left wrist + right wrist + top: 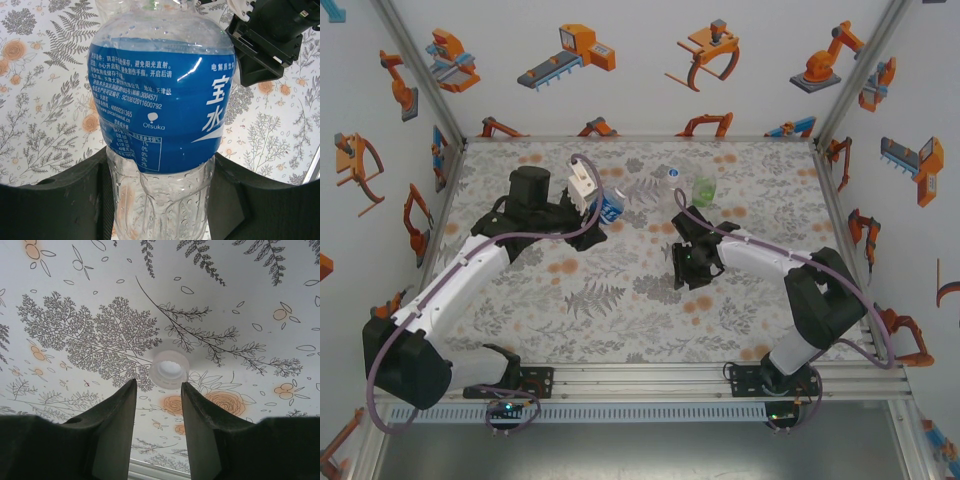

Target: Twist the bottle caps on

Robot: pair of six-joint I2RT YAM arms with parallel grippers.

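Table [620,300] | 3 bottles [704,190] | 1 cap [169,369] | left gripper [162,175] clamps blue-label bottle [160,90] | right gripper [158,390] parted

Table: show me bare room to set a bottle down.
Free: the near middle of the table, between left arm, right arm and front rail. Also the far right corner. Crowded: far centre, where the blue-labelled bottle, clear bottle and green bottle cluster.

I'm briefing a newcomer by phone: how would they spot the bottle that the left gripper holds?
On the floral table, follow the left arm to the left gripper, near the far middle. It is shut on the blue-label bottle. That broad blue label with white print sets it apart from the clear bottle and green bottle standing free to its right.
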